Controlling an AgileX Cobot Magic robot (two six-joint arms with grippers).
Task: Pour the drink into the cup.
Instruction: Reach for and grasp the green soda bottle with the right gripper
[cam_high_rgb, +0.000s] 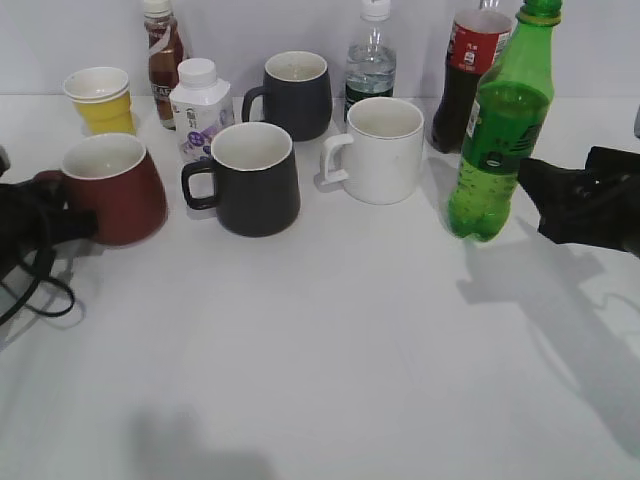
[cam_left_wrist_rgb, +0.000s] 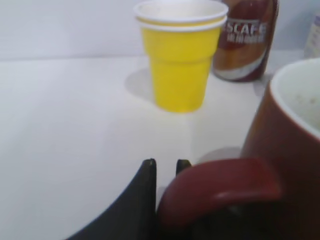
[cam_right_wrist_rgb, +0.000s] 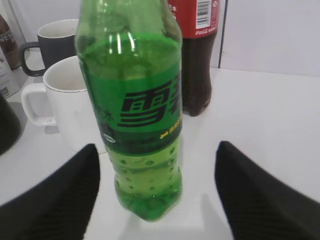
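Observation:
The cup (cam_high_rgb: 112, 186), a red-brown mug with a pale inside, stands upright at the table's left; it fills the right of the left wrist view (cam_left_wrist_rgb: 285, 150). My left gripper (cam_high_rgb: 70, 222) is shut on its loop handle (cam_left_wrist_rgb: 220, 187), and its two black fingertips (cam_left_wrist_rgb: 165, 167) show close together beside the handle. The drink (cam_high_rgb: 500, 130), a tall green bottle with a dark green label, stands upright at the right. It stands just ahead of the wide-open fingers of my right gripper (cam_right_wrist_rgb: 156, 160) without touching them (cam_right_wrist_rgb: 145, 115). In the exterior view that gripper (cam_high_rgb: 545, 195) is just right of the bottle.
Two black mugs (cam_high_rgb: 252, 178) (cam_high_rgb: 295, 93) and a white mug (cam_high_rgb: 378, 148) stand mid-table. A cola bottle (cam_high_rgb: 468, 75) stands just behind the drink. At the back are a clear bottle (cam_high_rgb: 371, 60), a white bottle (cam_high_rgb: 200, 108), a brown coffee bottle (cam_high_rgb: 163, 55) and a yellow cup (cam_high_rgb: 101, 100).

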